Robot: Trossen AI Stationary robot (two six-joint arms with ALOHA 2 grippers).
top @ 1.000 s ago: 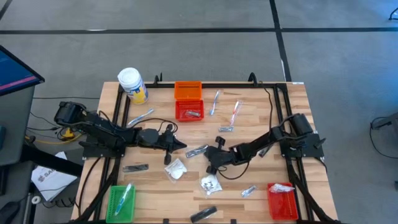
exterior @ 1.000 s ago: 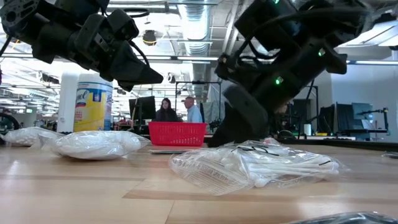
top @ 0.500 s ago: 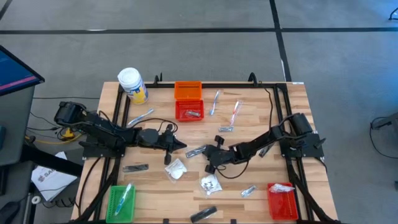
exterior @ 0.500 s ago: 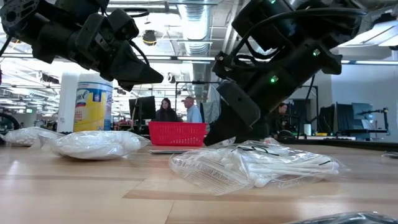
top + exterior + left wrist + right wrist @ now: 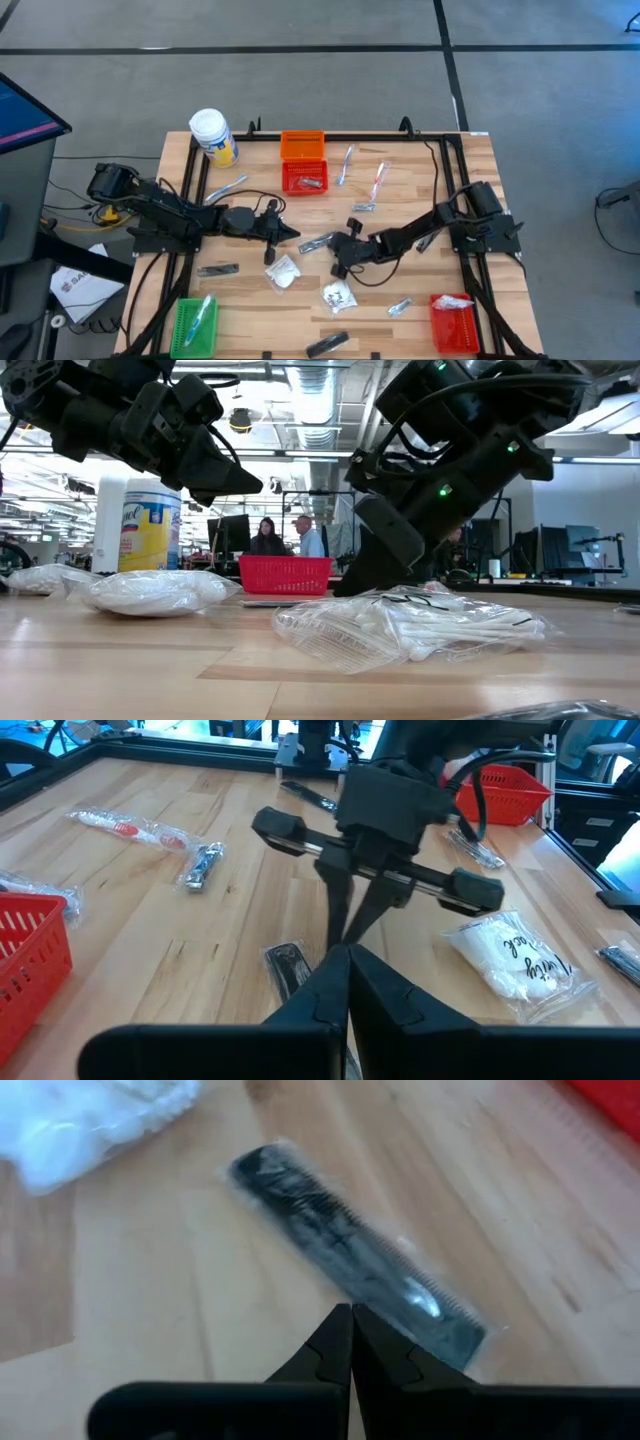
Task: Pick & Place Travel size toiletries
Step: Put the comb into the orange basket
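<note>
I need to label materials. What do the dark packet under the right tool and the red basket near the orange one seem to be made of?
The dark packet looks like glossy plastic film around a dark comb-like item: glare and a clear sealed edge show. The red basket looks like moulded plastic mesh, probably matte.

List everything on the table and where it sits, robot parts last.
jar: one, white with yellow label, far left corner
baskets: four; orange and red far middle, green near left, red near right
table: one, light wood
toiletries: about a dozen packets, sachets and sticks scattered; dark wrapped comb at centre
left gripper: shut, left of comb
right gripper: shut, over comb
</note>
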